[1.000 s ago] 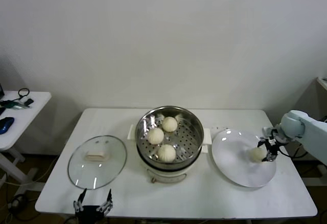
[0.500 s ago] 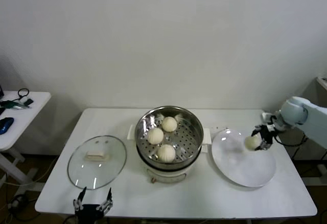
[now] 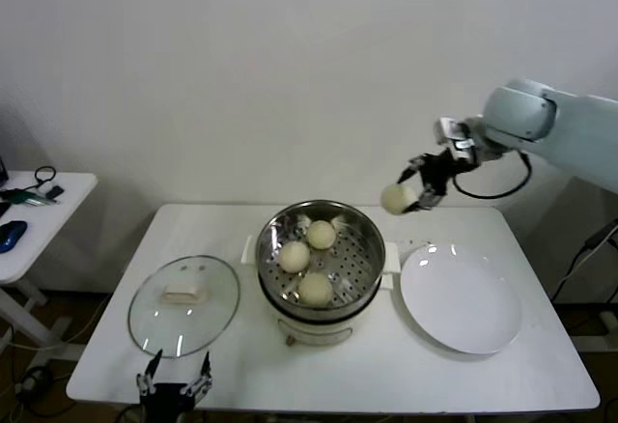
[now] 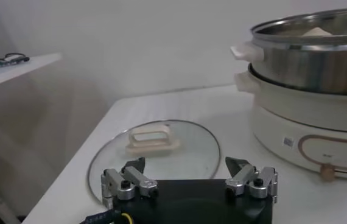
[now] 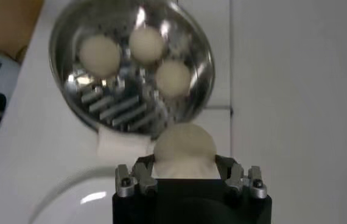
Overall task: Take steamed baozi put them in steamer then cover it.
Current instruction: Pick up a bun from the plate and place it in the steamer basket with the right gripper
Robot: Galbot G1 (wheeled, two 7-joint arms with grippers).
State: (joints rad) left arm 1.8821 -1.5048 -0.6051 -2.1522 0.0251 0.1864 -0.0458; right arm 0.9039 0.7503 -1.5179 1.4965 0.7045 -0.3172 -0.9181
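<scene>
A white table [image 3: 406, 375] is seen in the lower half of the head view. In the middle of it stands the steamer [image 3: 362, 230], a shiny round pot in a cream base. Three buns [image 3: 294, 255] are seen lying inside it on the tray with holes.

The fourth bun [image 3: 396, 197] is held up in the air by the right gripper [image 3: 417, 191], right of the middle of the frame, above the table and just past the pot's right rim. The jaws are closed on the bun from both sides. In the right wrist view the same bun [image 5: 184, 149] is seen between the jaws, with the pot [image 5: 203, 61] and its three buns farther off.

A flat white plate [image 3: 462, 299] is seen to the right of the pot. The glass lid [image 3: 183, 305] is laid flat on the table to the left of the pot, handle up.

The left gripper [image 3: 175, 389] is parked at the bottom left of the frame, near the lid's edge. Its jaws are spread wide and nothing is held in them.
</scene>
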